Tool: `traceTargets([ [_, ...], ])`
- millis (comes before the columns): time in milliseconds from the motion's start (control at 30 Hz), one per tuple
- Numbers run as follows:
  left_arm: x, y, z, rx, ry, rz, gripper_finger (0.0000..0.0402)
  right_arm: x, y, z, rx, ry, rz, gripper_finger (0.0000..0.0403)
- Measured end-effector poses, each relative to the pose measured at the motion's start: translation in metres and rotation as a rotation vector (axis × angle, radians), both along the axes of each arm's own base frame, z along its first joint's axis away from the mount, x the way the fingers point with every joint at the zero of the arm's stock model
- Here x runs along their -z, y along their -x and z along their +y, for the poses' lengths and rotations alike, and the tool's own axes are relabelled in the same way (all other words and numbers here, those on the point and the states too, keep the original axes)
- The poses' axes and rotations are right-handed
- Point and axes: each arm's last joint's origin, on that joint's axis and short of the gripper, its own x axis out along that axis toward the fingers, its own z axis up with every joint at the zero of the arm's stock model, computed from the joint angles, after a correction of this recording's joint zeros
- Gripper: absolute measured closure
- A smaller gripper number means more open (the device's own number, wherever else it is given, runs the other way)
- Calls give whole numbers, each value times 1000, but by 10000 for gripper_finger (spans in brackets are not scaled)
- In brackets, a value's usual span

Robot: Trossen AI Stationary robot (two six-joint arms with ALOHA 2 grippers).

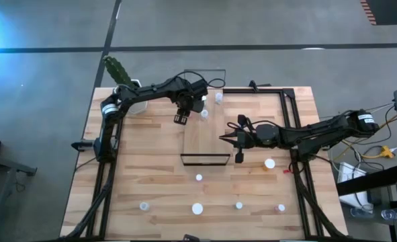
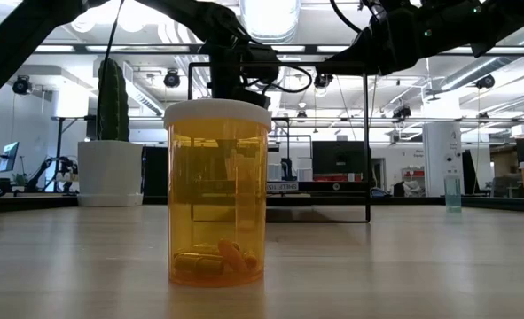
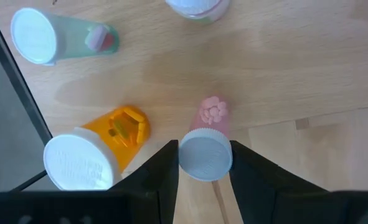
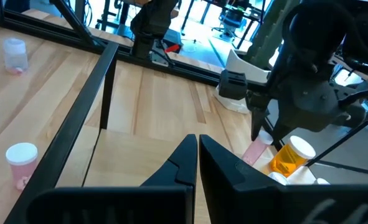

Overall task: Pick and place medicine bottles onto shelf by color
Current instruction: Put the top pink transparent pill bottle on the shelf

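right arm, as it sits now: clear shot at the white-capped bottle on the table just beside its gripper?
Probably yes. The right gripper sits shut just off the shelf, and the white-capped bottle stands alone on bare table nearby, nothing between them. It would need to open first.

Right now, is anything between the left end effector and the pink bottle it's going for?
No. The left end effector already has its fingers on either side of the pink bottle cap. The orange bottle stands close beside it but not between them.
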Motion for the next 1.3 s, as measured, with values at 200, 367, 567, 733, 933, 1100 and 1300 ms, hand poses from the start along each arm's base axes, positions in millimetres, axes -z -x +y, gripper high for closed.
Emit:
traceTargets([
  [200,1,0,0,1,2,2,292,0,0,0,0,0,-1,394],
  [367,2,0,-1,1,5,2,292,0,0,0,0,0,-1,394],
  [567,4,-1,0,2,3,-7,292,0,0,0,0,0,-1,394],
  [733,5,-1,0,2,3,-7,292,0,0,0,0,0,-2,394],
  [933,5,-1,0,2,4,-9,292,0,0,0,0,0,-2,394],
  [1100,5,-1,-1,2,5,-9,292,0,0,0,0,0,-2,394],
  [1300,5,-2,-3,7,5,-10,291,0,0,0,0,0,-2,394],
])
